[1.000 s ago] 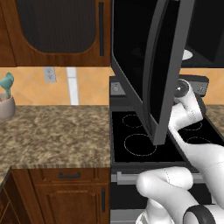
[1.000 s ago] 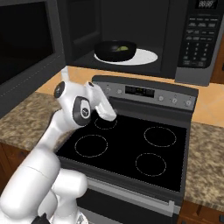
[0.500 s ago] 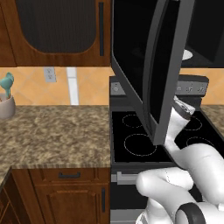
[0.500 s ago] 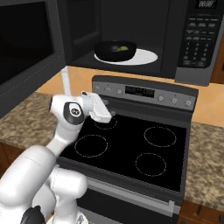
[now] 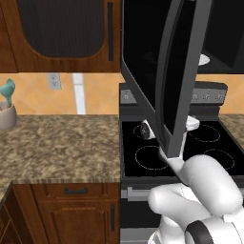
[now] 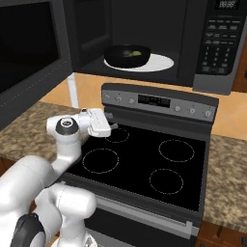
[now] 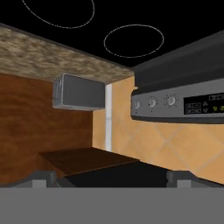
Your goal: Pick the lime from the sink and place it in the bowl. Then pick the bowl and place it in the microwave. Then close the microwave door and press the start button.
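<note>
Left base view: the microwave door [image 5: 164, 71], a glossy black panel with a grey metal edge, hangs swung out over the stove [image 5: 157, 150], whose flat black glass top carries thin white burner rings. To the left runs a speckled brown granite tabletop [image 5: 62, 143]; at its far left edge sits a pale round holder [image 5: 5, 114] with a teal utensil. Below are dark wood cabinets [image 5: 66, 209]. The white arm curves up at lower right, its hand partly behind the door.

Right base view: the microwave [image 6: 144, 43] is open, and on its white round turntable [image 6: 157, 62] sits the bowl [image 6: 127, 55], dark and shallow, with the yellow-green lime [image 6: 135, 52] inside it. The pincer [image 6: 115, 126] hovers over the stove's rear left corner, by the grey knob panel [image 6: 159, 101]; its jaws are too small here to judge.

Hand view, rolled over: the two dark fingertips [image 7: 41, 178] stand far apart at the bottom with nothing between them, so the pincer is wide. Ahead are round knobs, orange tiles and a boxy grey toaster oven [image 7: 78, 92].
</note>
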Robot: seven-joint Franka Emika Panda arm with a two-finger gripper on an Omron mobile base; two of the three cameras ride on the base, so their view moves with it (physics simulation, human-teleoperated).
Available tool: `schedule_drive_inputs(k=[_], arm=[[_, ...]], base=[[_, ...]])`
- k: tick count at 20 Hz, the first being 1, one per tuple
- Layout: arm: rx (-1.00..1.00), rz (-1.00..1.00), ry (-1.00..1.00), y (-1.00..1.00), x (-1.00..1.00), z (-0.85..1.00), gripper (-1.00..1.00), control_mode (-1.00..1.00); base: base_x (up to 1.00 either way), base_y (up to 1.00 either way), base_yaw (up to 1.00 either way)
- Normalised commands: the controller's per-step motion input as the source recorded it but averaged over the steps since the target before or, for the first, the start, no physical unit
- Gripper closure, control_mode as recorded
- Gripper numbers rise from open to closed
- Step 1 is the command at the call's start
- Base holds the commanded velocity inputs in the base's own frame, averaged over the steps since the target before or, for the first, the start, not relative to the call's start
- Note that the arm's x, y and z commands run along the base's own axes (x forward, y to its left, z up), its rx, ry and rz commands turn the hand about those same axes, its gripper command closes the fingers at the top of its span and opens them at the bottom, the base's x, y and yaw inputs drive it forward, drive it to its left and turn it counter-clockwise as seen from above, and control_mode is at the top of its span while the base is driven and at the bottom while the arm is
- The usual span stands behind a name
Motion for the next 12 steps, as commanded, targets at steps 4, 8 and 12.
schedule_drive_inputs(k=[4,8,12], arm=[[0.00,0.00,0.00,0.00,0.00,0.00,-1.00,-1.00],[-0.04,0.01,-0.02,0.05,0.00,0.00,-1.00,-1.00],[-0.21,0.10,-0.10,0.56,0.00,0.00,-1.00,-1.00]], base=[[0.00,0.00,0.00],[0.00,0.00,0.00],[0.00,0.00,0.00]])
